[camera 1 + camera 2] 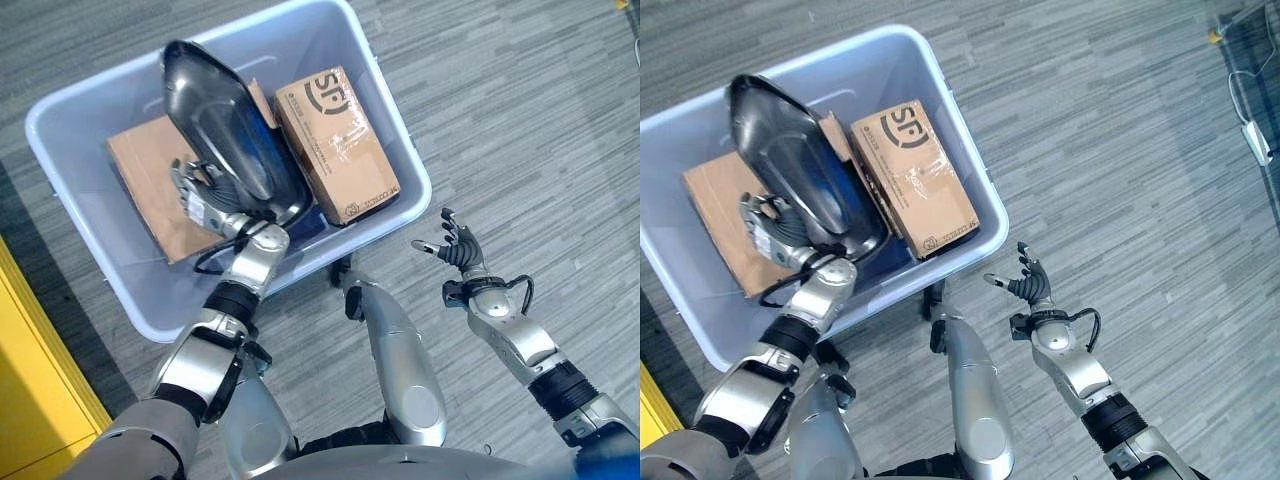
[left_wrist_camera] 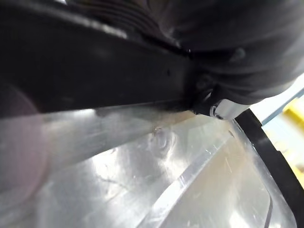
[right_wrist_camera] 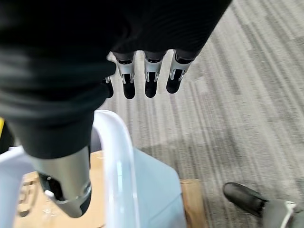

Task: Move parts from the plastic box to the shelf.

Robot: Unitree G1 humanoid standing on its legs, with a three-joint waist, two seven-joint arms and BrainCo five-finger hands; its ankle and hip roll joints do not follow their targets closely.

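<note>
Nearest the camera, the right hand (image 1: 1032, 284) hangs over bare carpet (image 1: 520, 120) to the right of the plastic box (image 1: 400, 150), fingers spread loosely and holding nothing; its own wrist view shows the fingertips (image 3: 151, 88) straight over the floor, with my own dark foot (image 3: 247, 198) beyond the box edge.

Farther off and to the left, the left hand (image 1: 205, 200) is up against the lower end of a black dished part (image 1: 228, 130), a glossy shell-like piece held up tilted over the box, its top leaning toward the far left wall. The fingers appear curled round the near rim of that part (the left wrist view gives only a dark edge and a shiny surface, so how deep the grip sits I cannot tell). Under and left of it lies a cardboard box (image 1: 150, 175); to its right sits a taped cardboard carton (image 1: 335, 145), touching or nearly touching the part's right edge.

The step in hand looks like lifting the black part out. A good lift would go straight up before swinging away, so the long shell clears the box wall and does not drag the carton. Held by one end, the part will want to swing, so a firm hold and a slow rise seem wise; the free right hand could steady the far end.
</note>
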